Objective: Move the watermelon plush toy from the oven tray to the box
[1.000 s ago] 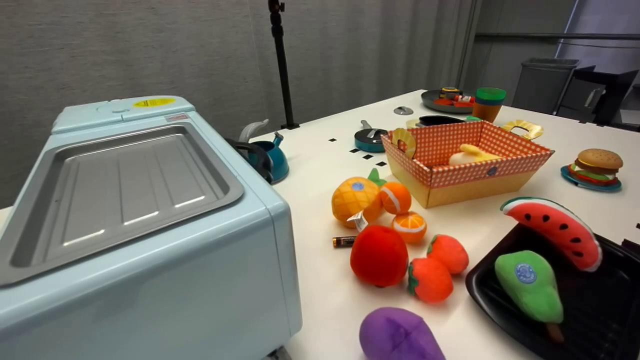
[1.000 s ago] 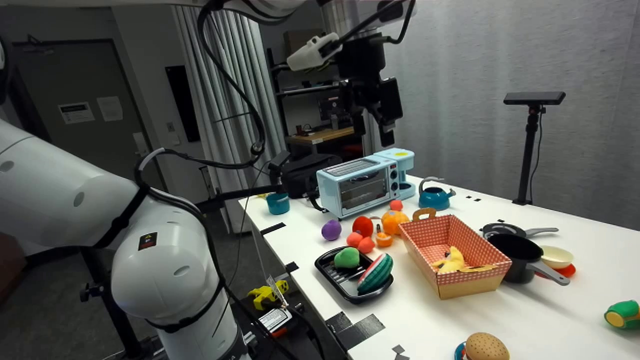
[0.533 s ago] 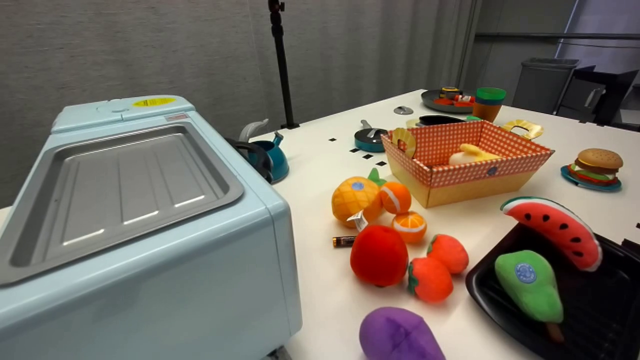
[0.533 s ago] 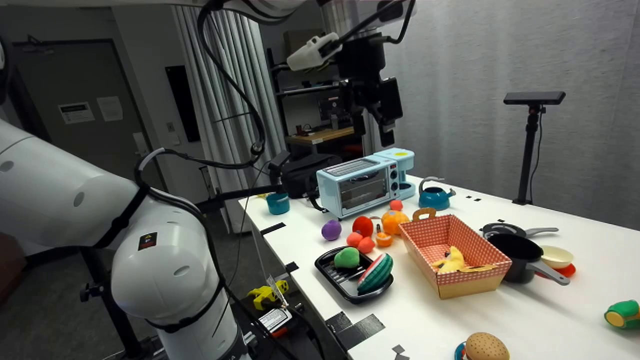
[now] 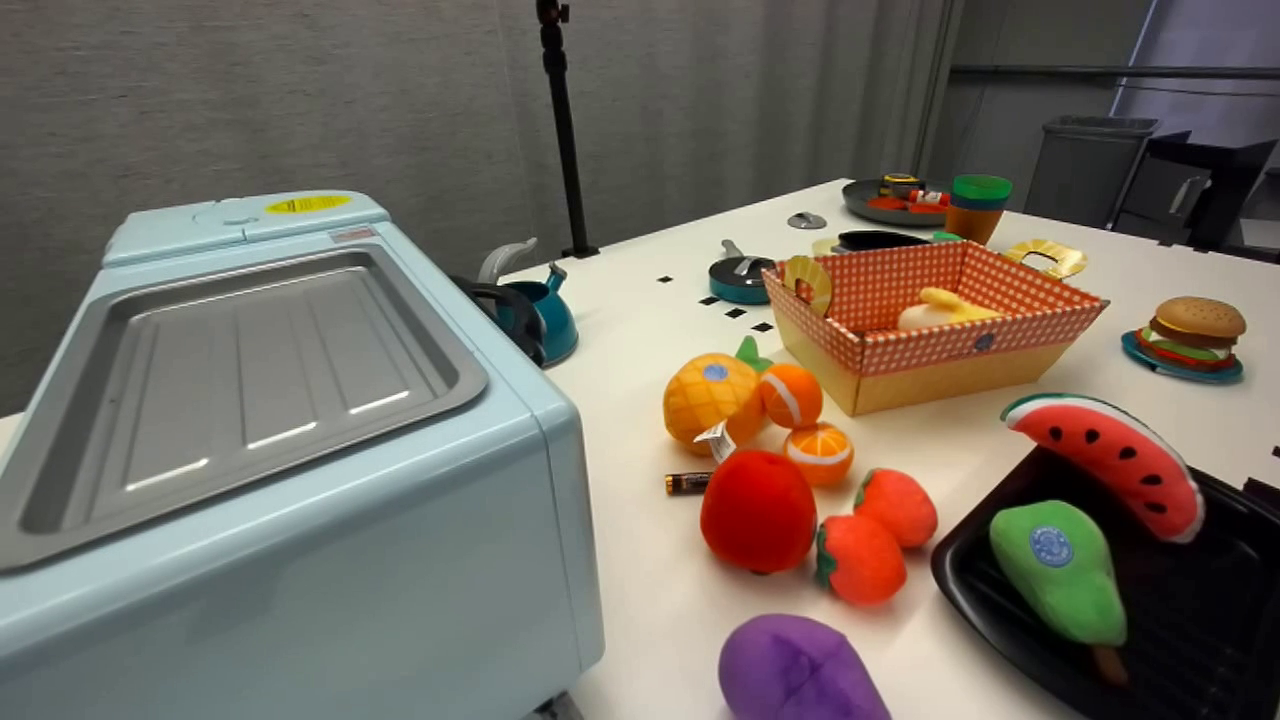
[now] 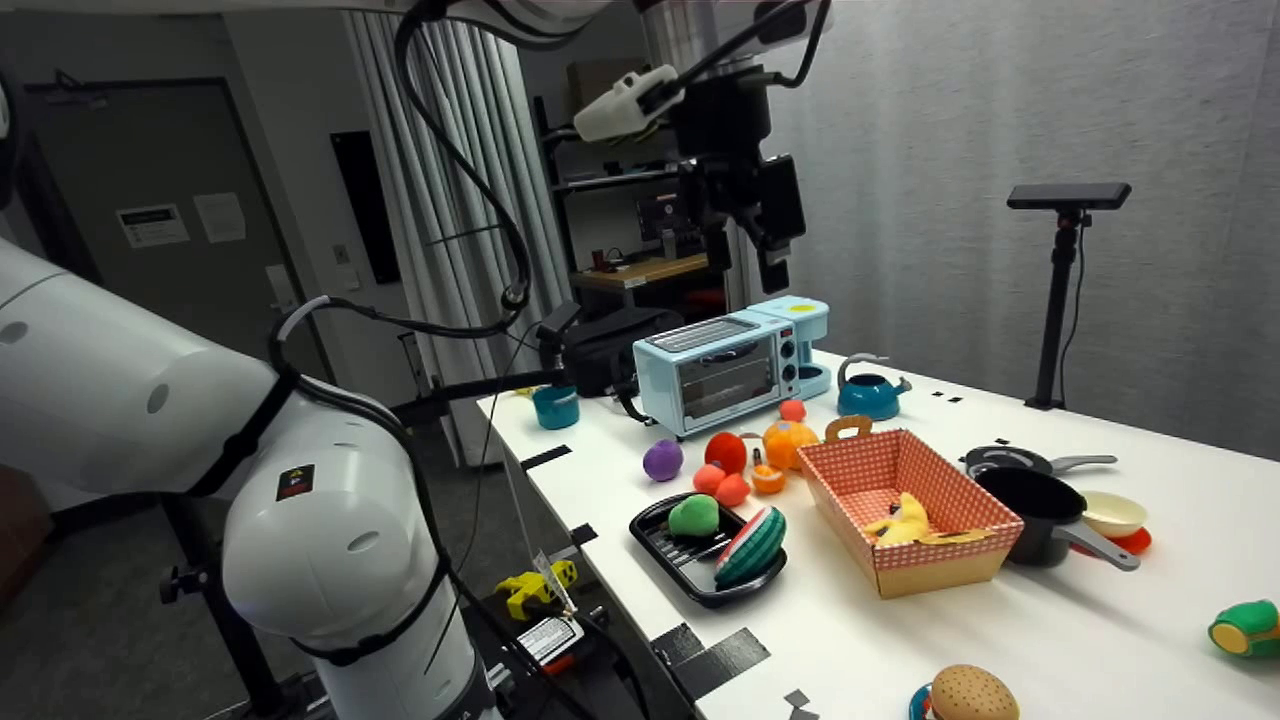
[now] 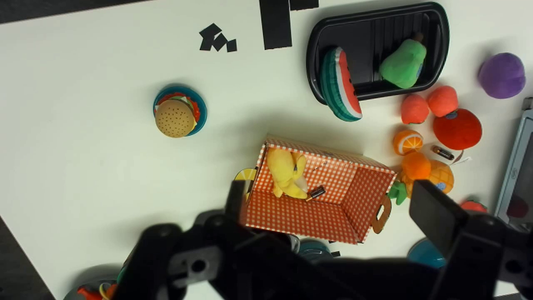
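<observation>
The watermelon plush toy [image 5: 1110, 460] leans on the rim of the black oven tray [image 5: 1205, 610] in an exterior view, red side up. It also shows in an exterior view [image 6: 752, 548] with its green rind, and in the wrist view [image 7: 339, 85], one end over the tray's rim [image 7: 362, 37]. The orange-checked box [image 5: 960, 385] stands beside the tray. In the wrist view the box [image 7: 300, 214] holds a yellow plush [image 7: 287, 173] and a battery [image 7: 316, 192]. My gripper [image 7: 331, 193] is open and empty. It hangs high above the table in an exterior view [image 6: 746, 262].
A green plush [image 5: 1060, 570] shares the tray. Several plush fruits, including a red one [image 5: 758, 510] and a purple one [image 5: 800, 670], lie between tray and pale blue appliance [image 5: 450, 560]. A toy burger [image 7: 175, 118] and a dark pot [image 6: 1040, 515] stand near the box.
</observation>
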